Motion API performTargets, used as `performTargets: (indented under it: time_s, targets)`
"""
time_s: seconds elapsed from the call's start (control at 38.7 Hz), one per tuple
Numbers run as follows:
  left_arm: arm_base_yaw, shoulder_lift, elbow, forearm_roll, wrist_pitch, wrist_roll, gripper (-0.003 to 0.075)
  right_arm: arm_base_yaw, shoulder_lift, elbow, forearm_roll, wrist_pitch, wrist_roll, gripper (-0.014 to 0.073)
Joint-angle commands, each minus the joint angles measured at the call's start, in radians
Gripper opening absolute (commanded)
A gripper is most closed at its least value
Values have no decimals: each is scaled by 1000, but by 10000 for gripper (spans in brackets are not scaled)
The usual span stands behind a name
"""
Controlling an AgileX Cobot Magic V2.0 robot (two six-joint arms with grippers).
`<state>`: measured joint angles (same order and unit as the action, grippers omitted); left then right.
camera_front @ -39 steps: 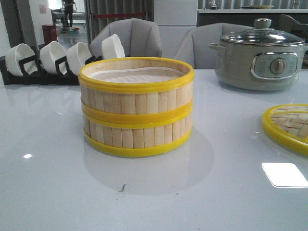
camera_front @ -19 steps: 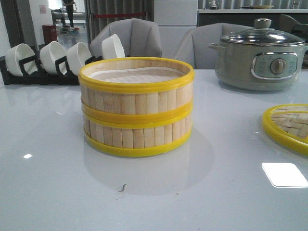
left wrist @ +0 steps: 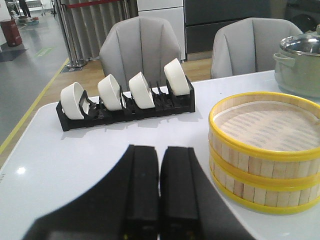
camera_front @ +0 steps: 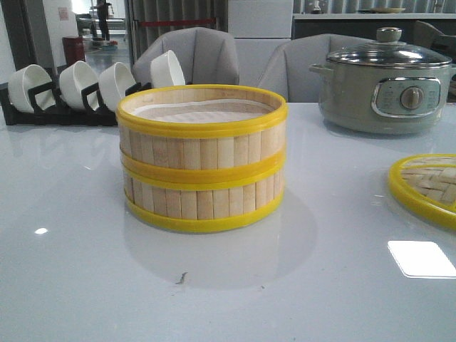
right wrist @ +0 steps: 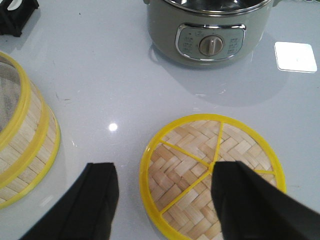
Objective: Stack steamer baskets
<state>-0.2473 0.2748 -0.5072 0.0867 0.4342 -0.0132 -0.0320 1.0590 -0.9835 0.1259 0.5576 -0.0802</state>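
Front view — stacked steamer baskets (camera_front: 202,158), mid-table

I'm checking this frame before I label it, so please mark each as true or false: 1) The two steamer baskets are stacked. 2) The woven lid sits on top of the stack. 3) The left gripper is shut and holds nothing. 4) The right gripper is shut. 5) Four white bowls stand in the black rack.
1) True: the upper steamer basket sits on the lower steamer basket.
2) False: the woven lid lies flat on the table, apart from the stack, whose top is open.
3) True: the left gripper has its fingers together, empty.
4) False: the right gripper is open, over the lid.
5) True: four white bowls stand in the black rack.
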Motion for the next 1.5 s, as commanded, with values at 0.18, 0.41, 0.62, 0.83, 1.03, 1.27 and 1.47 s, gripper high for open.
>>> performTargets:
  time_s: [0.18,0.41,0.62,0.83,1.03,1.27,1.47]
  targets:
    - [0,12,-26,1,-97,-9,85,0,-13,-38,1,-70,-10,485]
    - [0,12,-26,1,-97,-9,85,0,-13,-38,1,-41,-10,53]
    - [0,12,-26,1,-97,-9,85,0,-13,-38,28,6,3,66]
    - [0,12,-26,1,-97,-9,85,0,1,-38,28,74,2,97]
    - [0,12,-26,1,-97,-9,85,0,64,-38,28,161,-11,440]
    - [0,12,-26,1,-97,-9,85,0,141,-38,32,109,-11,357]
    - [0,12,-26,1,-97,-9,85,-1,221,-38,20,64,-11,358]
